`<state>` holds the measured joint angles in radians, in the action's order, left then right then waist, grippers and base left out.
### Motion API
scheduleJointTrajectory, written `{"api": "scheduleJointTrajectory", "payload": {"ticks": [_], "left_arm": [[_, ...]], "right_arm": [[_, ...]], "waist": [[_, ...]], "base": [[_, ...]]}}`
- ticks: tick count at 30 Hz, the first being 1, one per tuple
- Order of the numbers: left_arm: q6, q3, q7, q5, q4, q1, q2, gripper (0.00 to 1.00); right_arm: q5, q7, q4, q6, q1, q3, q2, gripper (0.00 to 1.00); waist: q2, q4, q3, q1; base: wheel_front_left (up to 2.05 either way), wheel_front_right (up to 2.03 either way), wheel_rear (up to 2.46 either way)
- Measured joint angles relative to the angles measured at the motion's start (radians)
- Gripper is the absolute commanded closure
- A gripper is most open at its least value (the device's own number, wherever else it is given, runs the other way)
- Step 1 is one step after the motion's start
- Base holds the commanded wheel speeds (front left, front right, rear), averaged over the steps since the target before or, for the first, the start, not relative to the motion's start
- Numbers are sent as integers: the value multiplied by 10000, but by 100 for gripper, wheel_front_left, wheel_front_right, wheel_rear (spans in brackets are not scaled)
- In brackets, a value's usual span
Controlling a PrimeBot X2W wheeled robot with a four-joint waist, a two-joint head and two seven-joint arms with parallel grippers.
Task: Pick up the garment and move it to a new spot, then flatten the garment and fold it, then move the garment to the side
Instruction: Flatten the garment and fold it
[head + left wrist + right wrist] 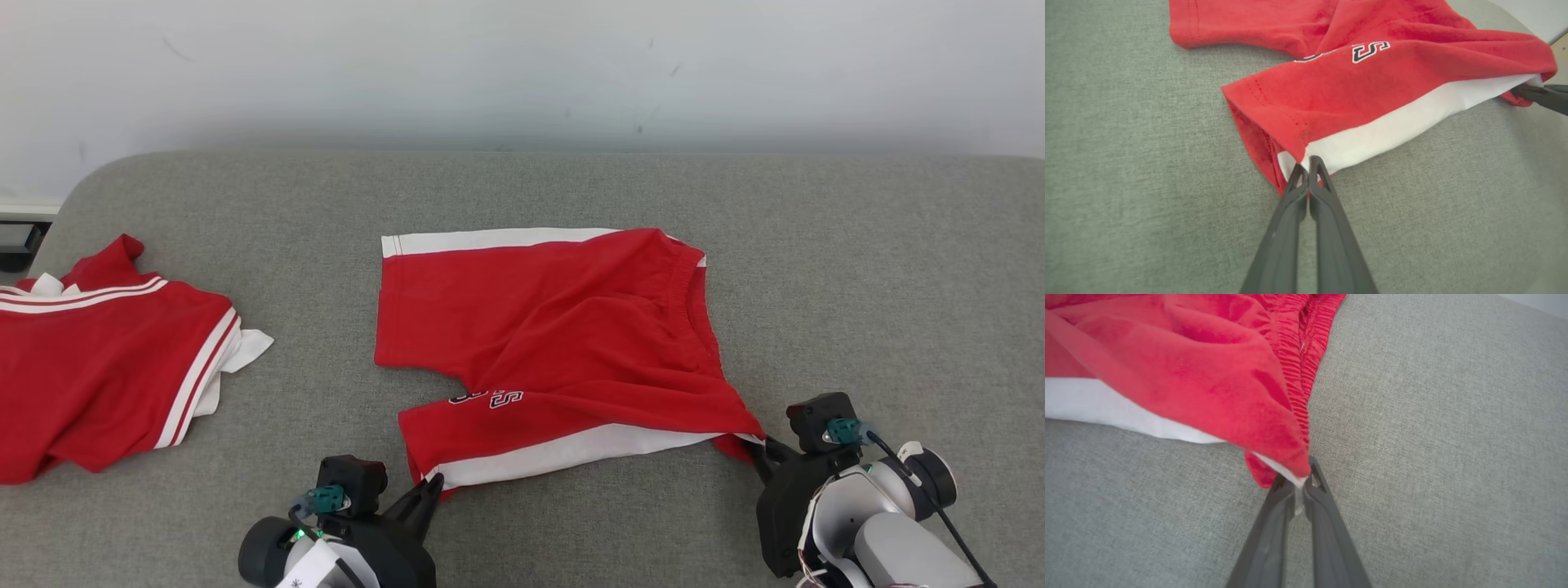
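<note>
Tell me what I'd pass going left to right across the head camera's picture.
Red and white top → left end effector, pinching the near left corner of the shorts → red shorts → right end effector, pinching their near right corner.

The shorts (555, 327) are bright red with a white band (563, 453) down each side, plus black lettering (506, 398) outlined in white near one leg hem. The other garment (90, 367) over on the left is the same red, with thin white stripes along its edges. The desk (857, 286) is covered in mottled grey weave and the wall (522, 65) is plain off-white. The fingers (1281, 237) are dark grey, with a little teal plug (326, 496) behind them.
</note>
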<state>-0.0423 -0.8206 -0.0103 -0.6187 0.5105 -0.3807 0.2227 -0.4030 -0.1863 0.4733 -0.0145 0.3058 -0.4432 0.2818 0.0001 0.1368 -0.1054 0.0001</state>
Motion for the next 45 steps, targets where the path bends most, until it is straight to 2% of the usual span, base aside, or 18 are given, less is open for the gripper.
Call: {"api": "scheduleJointTrajectory", "payload": {"ticks": [5, 12, 18, 23, 27, 29, 33, 35, 37, 39, 41, 42, 45], "left_arm": [[-13, -40, -96, 242, 48, -151, 61, 100], [-157, 334, -510, 301, -591, -173, 508, 100], [-173, 364, -552, 228, -1390, 21, 838, 100], [318, 439, -364, -230, -1893, 216, 1099, 100], [1135, 686, 221, -823, -2134, -414, 1289, 100], [1561, 1099, 648, -1751, -2138, -1062, 1262, 100], [1657, 1699, 1994, -2794, -1524, -3213, 1350, 100], [1655, 2004, 2677, -2844, -970, -4747, 1423, 100], [1651, 2577, 3003, -2880, -453, -6644, 1488, 100], [1643, 3396, 2759, -2675, -270, -8407, 1503, 100], [1574, 4176, 2029, -2686, -382, -9769, 1298, 100], [1538, 4508, 1710, -2817, -566, -10239, 1158, 100], [1570, 4575, 1411, -2913, -1239, -10248, 1290, 100]], "right_arm": [[-27, 29, 27, 19, 107, 136, 17, 100], [-433, 422, -545, 21, 181, 796, 142, 100], [-970, 293, -1041, 249, 97, 926, 138, 100], [-1266, -324, -1430, 548, 132, 702, 100, 100], [-1595, -1348, -1404, 886, 664, 458, 59, 100], [-1854, -1975, -1179, 943, 1379, 430, 13, 100], [-2245, -3492, -255, 934, 3719, 577, -263, 100], [-2245, -4146, 290, 690, 5335, 767, -441, 100], [-1952, -4364, 713, 213, 7249, 1135, -514, 100], [-1104, -3898, 516, -119, 8904, 1546, -481, 100], [-892, -2784, 128, -594, 10223, 2203, -825, 100], [-903, -2424, 88, -623, 10896, 2192, -945, 100], [-959, -1795, -23, -232, 11826, 1996, -1049, 100]], "waist": [[0, -3, 16, 0], [0, -33, 95, 0], [-1, -92, 136, -2], [0, -212, -18, -2], [0, -320, -305, -2], [0, -377, -507, -2], [1, -521, -975, 0], [1, -612, -1229, 1], [2, -712, -1492, 2], [2, -814, -1761, 3], [1, -906, -2038, 1], [0, -942, -2179, -1], [-2, -1017, -2620, -2]], "base": [[0, 0, 0], [0, 0, 0], [0, 0, 0], [0, 0, 0], [0, 0, 0], [0, 0, 0], [0, 0, 0], [0, 0, 0], [0, 0, 0], [0, 0, 0], [0, 0, 0], [0, 0, 0], [0, 0, 0]]}}
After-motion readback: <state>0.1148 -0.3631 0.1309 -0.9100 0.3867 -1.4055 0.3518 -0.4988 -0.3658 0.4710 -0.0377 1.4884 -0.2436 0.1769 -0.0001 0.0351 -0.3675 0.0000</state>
